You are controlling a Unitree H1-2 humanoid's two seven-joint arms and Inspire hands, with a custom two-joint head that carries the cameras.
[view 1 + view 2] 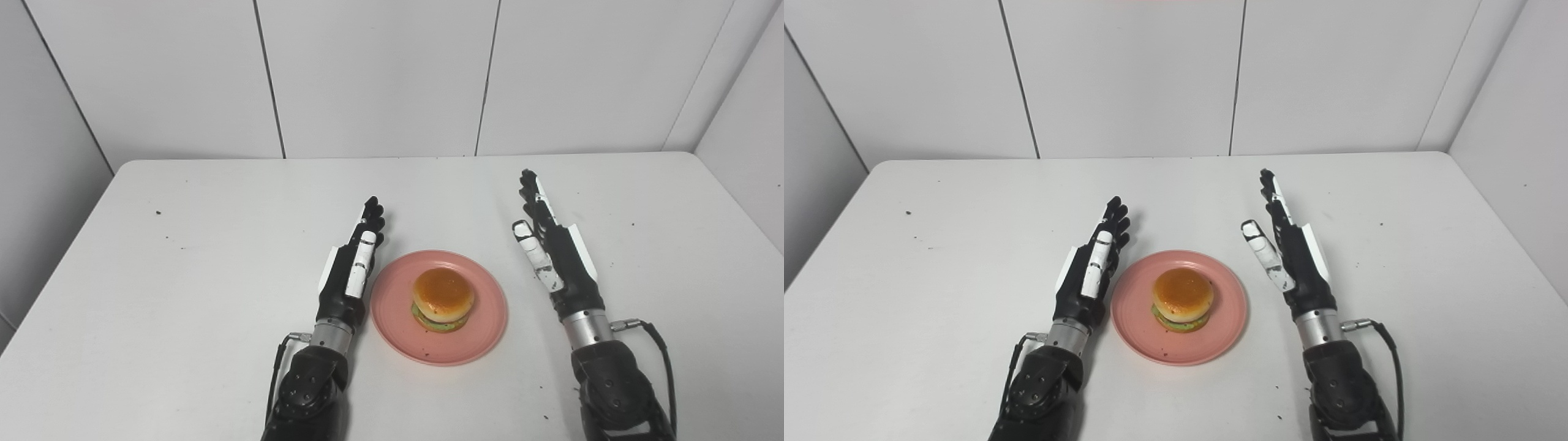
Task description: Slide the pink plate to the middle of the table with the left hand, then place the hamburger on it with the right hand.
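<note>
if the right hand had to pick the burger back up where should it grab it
Probably around the hamburger at its sides, coming down from above on the right: it sits upright on the pink plate, its domed bun offers no grip, and the open right hand already stands on that side.

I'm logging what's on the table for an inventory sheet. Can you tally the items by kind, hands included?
Pink plate: 1
Hamburger, sitting on the plate: 1
Robot hands, left hand and right hand, both open and empty, one on each side of the plate: 2
Total: 4
</note>
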